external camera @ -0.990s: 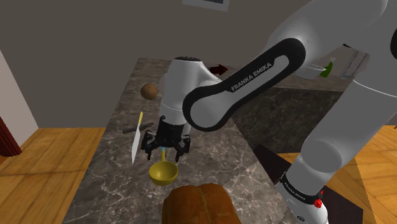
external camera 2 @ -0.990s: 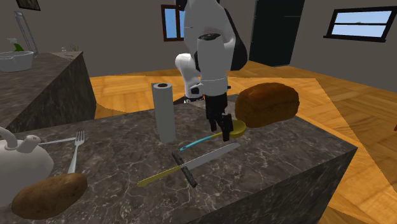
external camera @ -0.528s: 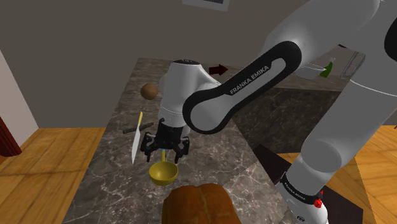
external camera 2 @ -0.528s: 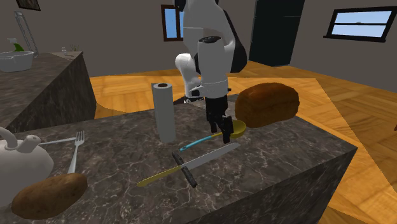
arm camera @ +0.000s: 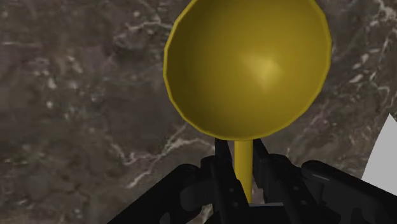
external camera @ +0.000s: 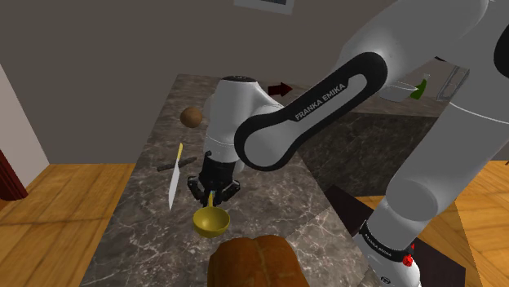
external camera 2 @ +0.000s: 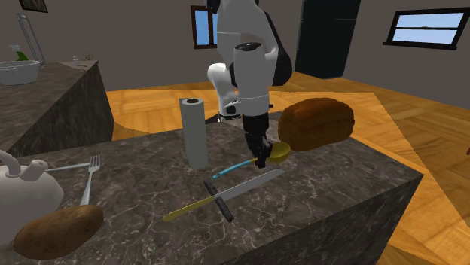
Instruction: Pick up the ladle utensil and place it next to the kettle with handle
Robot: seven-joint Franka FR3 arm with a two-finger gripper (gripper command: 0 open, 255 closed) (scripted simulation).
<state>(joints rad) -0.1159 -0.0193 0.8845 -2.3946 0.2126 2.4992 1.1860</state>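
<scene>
The ladle lies flat on the dark marble counter (external camera: 155,236), its yellow bowl (external camera: 210,222) pointing toward the bread loaf. In the second exterior view the bowl (external camera 2: 279,151) leads into a thin handle with a blue end (external camera 2: 230,169). My black gripper (external camera: 211,196) points straight down over the stem just behind the bowl. In the wrist view the gripper (arm camera: 242,170) clasps the yellow stem below the bowl (arm camera: 248,67), one finger (arm camera: 221,160) on each side. The white kettle (external camera 2: 21,192) stands at the second exterior view's far left, well away from the gripper (external camera 2: 261,159).
A long knife (external camera 2: 245,186) with a yellow handle lies beside the ladle, crossed by a small dark utensil (external camera 2: 218,199). A brown bread loaf (external camera 2: 316,123) sits beyond the bowl. A paper towel roll (external camera 2: 194,132), a fork (external camera 2: 90,177) and a potato (external camera 2: 59,229) stand toward the kettle.
The fingers stood wide apart over the ladle's stem; now they have closed in on it. The arm and the ladle have barely moved.
</scene>
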